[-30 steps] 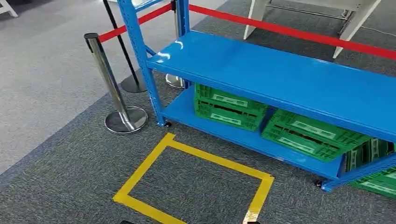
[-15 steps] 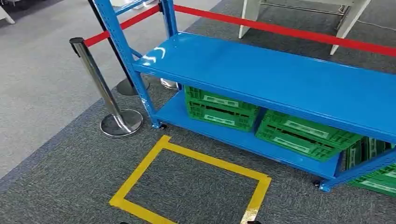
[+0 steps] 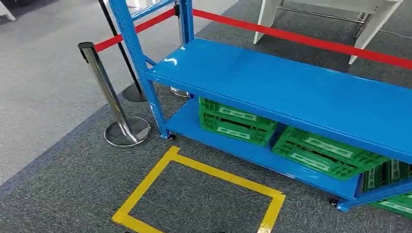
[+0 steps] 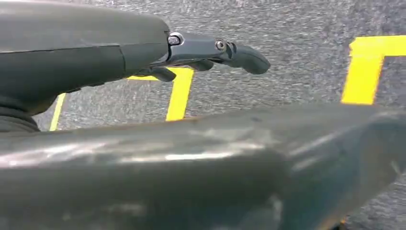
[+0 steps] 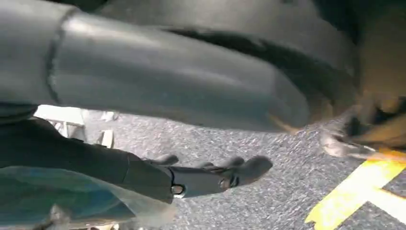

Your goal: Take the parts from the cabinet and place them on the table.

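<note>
The blue metal cabinet stands ahead of me in the head view, running from the middle to the right edge. On its bottom shelf sit a green slotted crate and a second green crate; what they hold is hidden under the shelf above. My left hand hangs over the grey carpet with its fingers stretched out and nothing in it. My right hand also hangs above the carpet, fingers out and holding nothing.
A yellow tape square marks the carpet in front of the cabinet. A chrome stanchion stands at its left end, and a red belt runs behind it. White table legs show at the back right. More green crates lie at the right edge.
The whole head view has shifted a little, first to the left, then back to the right and down, so the camera moved. The cabinet and crates stay as they were.
</note>
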Action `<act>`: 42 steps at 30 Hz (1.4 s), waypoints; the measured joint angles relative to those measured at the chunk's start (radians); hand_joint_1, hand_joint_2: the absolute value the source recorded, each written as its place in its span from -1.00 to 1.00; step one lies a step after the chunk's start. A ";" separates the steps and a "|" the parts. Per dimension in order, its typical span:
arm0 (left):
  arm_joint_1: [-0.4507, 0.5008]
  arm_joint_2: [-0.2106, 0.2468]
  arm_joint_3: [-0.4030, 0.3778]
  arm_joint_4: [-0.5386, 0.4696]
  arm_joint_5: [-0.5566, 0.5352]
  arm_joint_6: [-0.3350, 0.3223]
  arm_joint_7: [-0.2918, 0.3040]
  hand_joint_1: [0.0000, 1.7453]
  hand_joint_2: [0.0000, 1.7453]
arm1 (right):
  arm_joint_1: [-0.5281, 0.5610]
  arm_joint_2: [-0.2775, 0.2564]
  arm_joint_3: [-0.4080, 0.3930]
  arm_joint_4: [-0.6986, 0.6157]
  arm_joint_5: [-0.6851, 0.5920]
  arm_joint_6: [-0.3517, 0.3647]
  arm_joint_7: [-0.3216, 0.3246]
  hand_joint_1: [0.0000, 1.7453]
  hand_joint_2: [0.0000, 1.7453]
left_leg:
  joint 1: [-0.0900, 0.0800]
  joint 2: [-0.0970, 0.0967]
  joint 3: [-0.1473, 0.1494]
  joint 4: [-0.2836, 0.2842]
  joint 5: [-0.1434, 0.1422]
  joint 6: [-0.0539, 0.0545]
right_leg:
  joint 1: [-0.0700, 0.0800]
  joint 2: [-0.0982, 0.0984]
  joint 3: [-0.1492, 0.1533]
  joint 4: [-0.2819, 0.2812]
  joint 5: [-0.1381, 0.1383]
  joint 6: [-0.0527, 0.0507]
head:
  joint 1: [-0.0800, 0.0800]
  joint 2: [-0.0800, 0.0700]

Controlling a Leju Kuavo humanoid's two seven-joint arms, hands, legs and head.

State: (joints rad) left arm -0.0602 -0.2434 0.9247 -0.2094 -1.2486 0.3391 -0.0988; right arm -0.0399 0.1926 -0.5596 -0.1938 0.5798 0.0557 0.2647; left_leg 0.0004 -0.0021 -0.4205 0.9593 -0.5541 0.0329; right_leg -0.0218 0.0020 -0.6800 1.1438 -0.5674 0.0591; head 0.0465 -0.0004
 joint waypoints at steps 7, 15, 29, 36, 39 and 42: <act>-0.011 0.000 0.002 0.000 0.000 0.003 0.001 -1.00 -1.00 | 0.001 0.001 0.000 0.003 0.005 -0.002 0.000 -1.00 -1.00 | 0.005 0.005 0.001 0.099 -0.015 -0.043 | 0.004 -0.006 0.060 -0.102 0.100 -0.057 | -0.004 0.000; -0.005 0.000 0.006 0.000 0.000 0.005 0.000 -1.00 -1.00 | 0.002 0.001 0.000 0.003 0.013 -0.005 0.001 -1.00 -1.00 | 0.002 0.004 -0.257 0.263 -0.139 -0.038 | 0.003 0.011 0.214 -0.117 -0.003 -0.059 | -0.005 0.000; -0.007 -0.003 0.010 0.000 -0.005 0.007 0.007 -1.00 -1.00 | -0.009 0.002 0.000 0.005 0.020 -0.017 -0.005 -1.00 -1.00 | -0.011 -0.009 -0.182 0.079 0.089 0.018 | 0.010 0.007 0.039 0.134 -0.093 -0.011 | -0.006 0.000; -0.006 -0.006 0.011 0.000 -0.008 -0.002 0.006 -1.00 -1.00 | -0.019 0.000 -0.002 0.006 0.006 -0.020 -0.008 -1.00 -1.00 | -0.019 0.028 -0.138 0.078 0.054 -0.002 | 0.024 -0.027 0.104 -0.100 0.062 -0.041 | -0.014 0.000; -0.010 -0.005 0.011 0.000 -0.011 -0.003 0.006 -1.00 -1.00 | -0.014 -0.002 -0.003 0.006 0.003 -0.022 -0.006 -1.00 -1.00 | -0.014 0.012 -0.155 0.141 0.003 -0.024 | 0.011 -0.010 0.121 -0.119 0.068 -0.056 | -0.021 0.000; -0.010 -0.003 0.011 0.000 -0.011 -0.006 0.010 -1.00 -1.00 | -0.013 -0.002 -0.003 0.006 0.003 -0.021 -0.006 -1.00 -1.00 | -0.002 0.011 -0.262 0.362 -0.088 -0.037 | 0.011 0.013 0.125 -0.119 0.065 -0.059 | -0.021 0.000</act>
State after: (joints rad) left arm -0.0703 -0.2468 0.9358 -0.2094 -1.2596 0.3330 -0.0889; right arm -0.0527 0.1907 -0.5627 -0.1881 0.5825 0.0347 0.2583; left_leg -0.0016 0.0093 -0.6824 1.3210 -0.6421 -0.0041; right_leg -0.0112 0.0152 -0.5554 1.0246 -0.5025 -0.0003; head 0.0260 0.0000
